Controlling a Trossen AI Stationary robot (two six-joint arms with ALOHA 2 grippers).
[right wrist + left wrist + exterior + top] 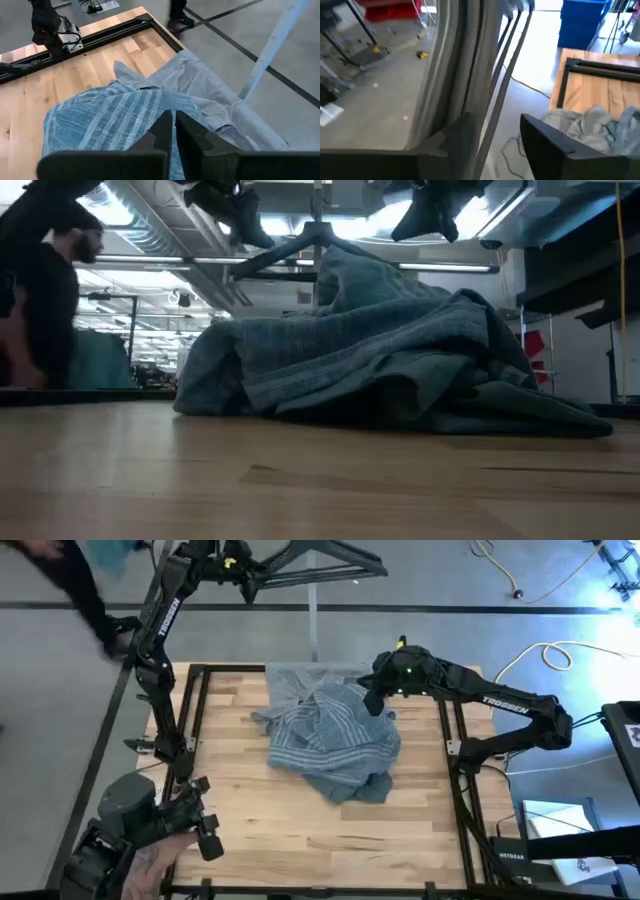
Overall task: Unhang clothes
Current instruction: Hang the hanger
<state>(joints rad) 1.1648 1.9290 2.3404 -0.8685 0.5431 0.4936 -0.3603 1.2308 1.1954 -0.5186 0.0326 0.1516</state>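
The clothes lie in a heap on the wooden table (240,830). The blue-grey striped shirt (335,745) is crumpled on top, and the plain grey T-shirt (295,680) lies under it, reaching the table's far edge. My right gripper (376,700) hovers shut above the heap's far right part, with the striped shirt (100,125) below its fingers. My left gripper (245,575) is beyond the far edge, open, at a bare dark hanger (330,565). The hanger's thin bars (502,80) run between its fingers. My left gripper has the hanger's bars (490,135) between its open fingers, close beside one finger (465,132). I cannot tell whether it touches them.
A grey rack pole (313,635) stands just past the table's far edge. Black frame rails (200,710) run along the table's sides. A person (45,290) stands beyond the far left corner. A hand (150,860) and a dark device (130,805) are at the near left corner.
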